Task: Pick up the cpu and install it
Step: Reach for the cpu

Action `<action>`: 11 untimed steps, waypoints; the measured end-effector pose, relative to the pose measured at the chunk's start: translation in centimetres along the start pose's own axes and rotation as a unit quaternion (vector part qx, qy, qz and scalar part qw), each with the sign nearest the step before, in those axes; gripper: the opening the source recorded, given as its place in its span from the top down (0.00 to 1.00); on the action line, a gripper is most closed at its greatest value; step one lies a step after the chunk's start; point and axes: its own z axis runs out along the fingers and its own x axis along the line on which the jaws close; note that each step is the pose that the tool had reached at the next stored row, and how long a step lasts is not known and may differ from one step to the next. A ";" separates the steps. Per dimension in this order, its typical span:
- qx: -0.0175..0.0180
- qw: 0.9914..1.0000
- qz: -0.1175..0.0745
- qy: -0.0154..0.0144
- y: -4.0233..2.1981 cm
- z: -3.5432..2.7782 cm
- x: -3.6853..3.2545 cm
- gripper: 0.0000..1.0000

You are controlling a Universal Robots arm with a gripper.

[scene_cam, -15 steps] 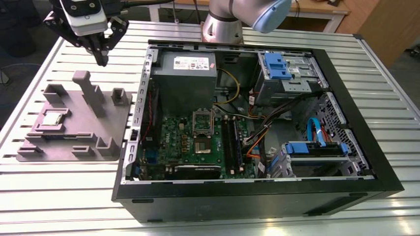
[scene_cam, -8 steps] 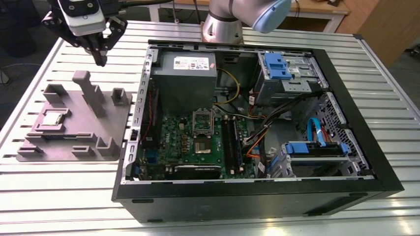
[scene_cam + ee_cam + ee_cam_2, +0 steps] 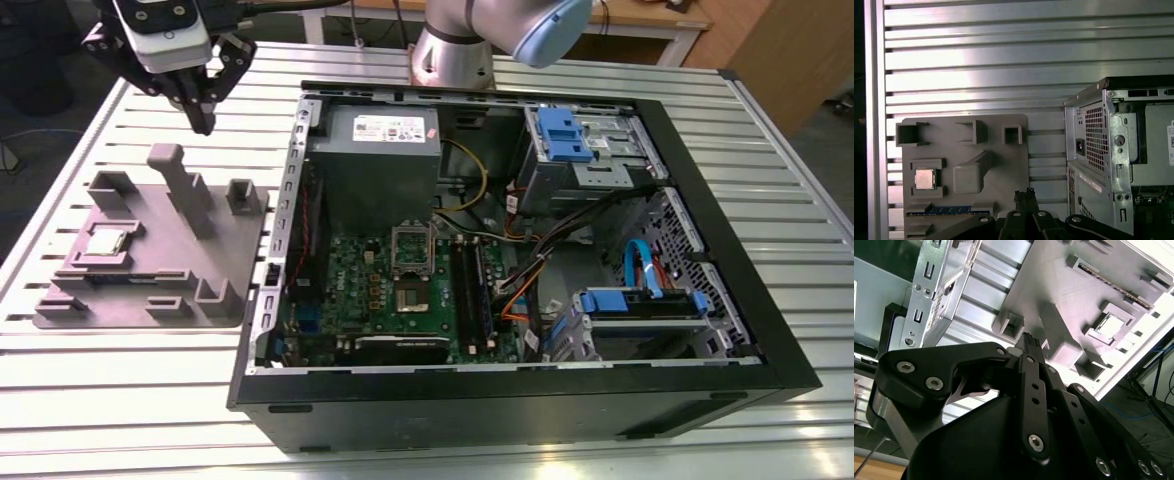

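Presently the gripper [image 3: 203, 122] hangs with its black fingers pressed together, holding nothing, above the slatted metal table [image 3: 120, 400]. In the exterior view, the cpu [image 3: 107, 243] lies at about seven o'clock from it, flat in a square recess of the grey holder block [image 3: 220, 270], silver top up. The holder sits at nine o'clock of the open computer case [image 3: 534, 415], just beside its wall. Inside the case the motherboard [image 3: 380, 300] lies face up. In both wrist views the fingertips [image 3: 1028, 340] meet, well apart from the cpu
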 end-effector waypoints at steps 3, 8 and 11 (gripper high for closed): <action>0.000 1.000 0.000 0.000 -0.01 0.00 0.14 0.90; 0.000 1.000 0.000 0.000 -0.02 0.02 0.35 0.90; 0.000 1.000 0.000 0.000 -0.03 0.03 0.49 0.90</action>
